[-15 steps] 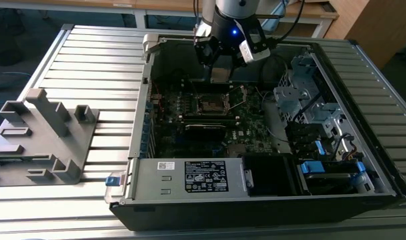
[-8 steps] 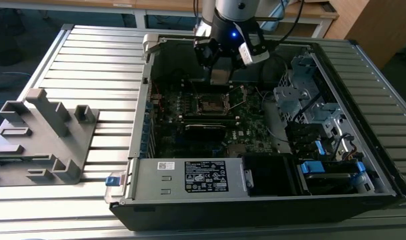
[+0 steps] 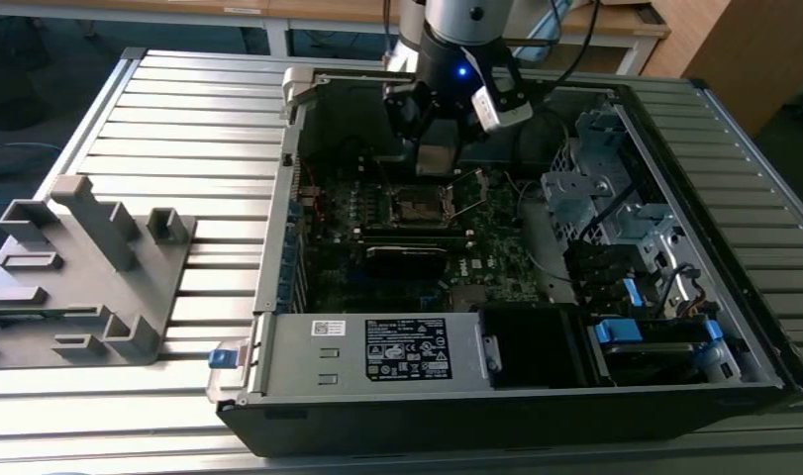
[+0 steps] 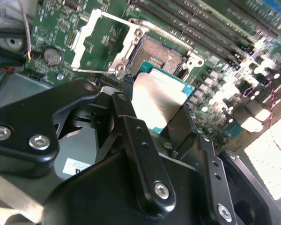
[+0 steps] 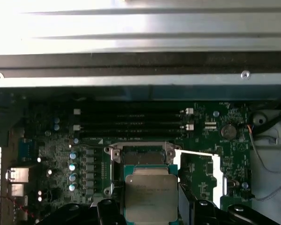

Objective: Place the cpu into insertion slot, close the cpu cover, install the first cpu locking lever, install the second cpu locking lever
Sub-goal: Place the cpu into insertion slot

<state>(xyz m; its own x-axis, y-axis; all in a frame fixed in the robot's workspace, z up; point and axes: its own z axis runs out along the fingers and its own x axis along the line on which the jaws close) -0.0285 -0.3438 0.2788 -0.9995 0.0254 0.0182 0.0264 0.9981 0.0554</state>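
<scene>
Ribbed metal tabletop (image 3: 176,109) holds the case (image 3: 507,421). Our gripper (image 4: 154,110) pinches the flat silvery cpu (image 4: 155,93) beside the square insertion slot (image 4: 154,55).

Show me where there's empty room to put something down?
Bare table slats lie between the grey fixture and the case. Inside it is crowded: the gripper holds the cpu by the slot.
</scene>
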